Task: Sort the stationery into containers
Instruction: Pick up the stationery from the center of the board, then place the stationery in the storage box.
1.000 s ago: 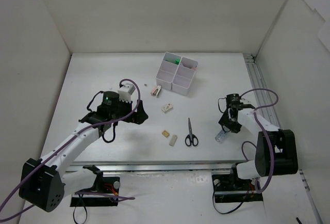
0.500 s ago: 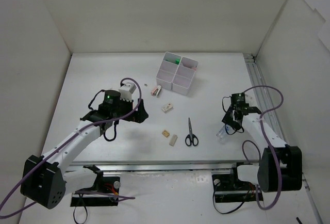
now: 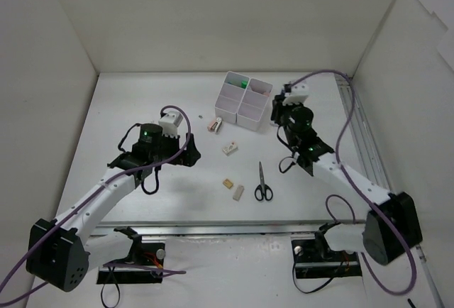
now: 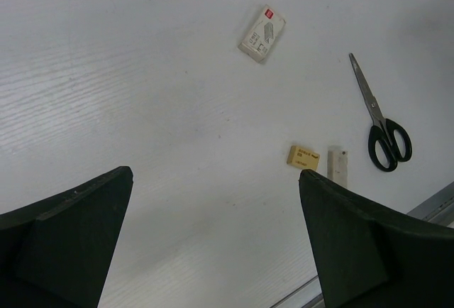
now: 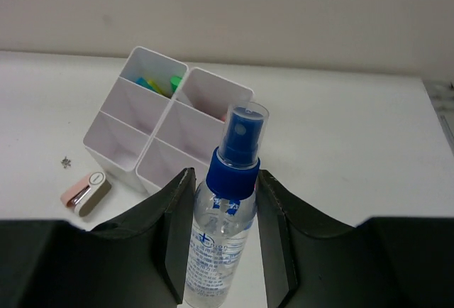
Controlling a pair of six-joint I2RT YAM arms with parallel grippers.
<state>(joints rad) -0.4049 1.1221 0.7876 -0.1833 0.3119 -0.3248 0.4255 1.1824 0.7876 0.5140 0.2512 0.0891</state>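
My right gripper (image 5: 223, 180) is shut on a clear spray bottle with a blue cap (image 5: 225, 240) and holds it upright. It hangs just right of the two white bins (image 3: 245, 101), which also show in the right wrist view (image 5: 167, 120). Green, blue and yellow highlighters lie in the far compartments. My left gripper (image 4: 216, 209) is open and empty above bare table, left of the loose items. Black-handled scissors (image 4: 379, 120), a tan eraser (image 4: 303, 155), a white eraser (image 4: 338, 165) and a small white box (image 4: 263, 33) lie on the table.
A pink and tan piece (image 5: 85, 192) lies just left of the bins, with a tiny screw (image 5: 66, 160) beside it. White walls close the table on three sides. A metal rail (image 3: 362, 145) runs along the right edge.
My right arm has carried the bottle from the table's right side up and left to beside the bins. The left arm has barely moved.
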